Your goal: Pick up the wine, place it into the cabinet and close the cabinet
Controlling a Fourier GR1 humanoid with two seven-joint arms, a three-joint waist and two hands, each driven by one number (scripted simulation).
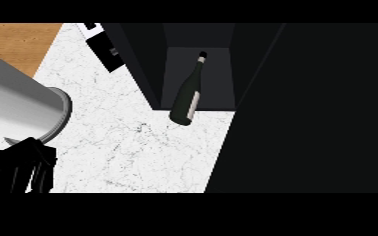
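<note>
The left hand (pixel 26 166) is hanging at the lower left edge, its dark fingers (pixel 21 179) lying straight side by side, released and grasping nothing. Its grey forearm (pixel 29 107) is crossing the left edge above it. The hand is staying well apart from the wine.

The wine (pixel 184 96), a dark green bottle with a pale label and a black cap, is lying on its side in the mouth of the cabinet (pixel 215 77). Its neck is pointing into the dark compartment and resting on the grey cabinet floor, while its base is jutting out past the front edge over the counter (pixel 133 147). Nothing else is showing inside the cabinet. The black door (pixel 310 110) is standing open and filling the right side of the view.

The counter is showing white, veined stone, running from the cabinet to the hand. A strip of brown wood (pixel 26 42) is bordering it at the upper left, and a black-and-white thing (pixel 103 47), too unclear to name, is lying just beside the cabinet's left wall.
</note>
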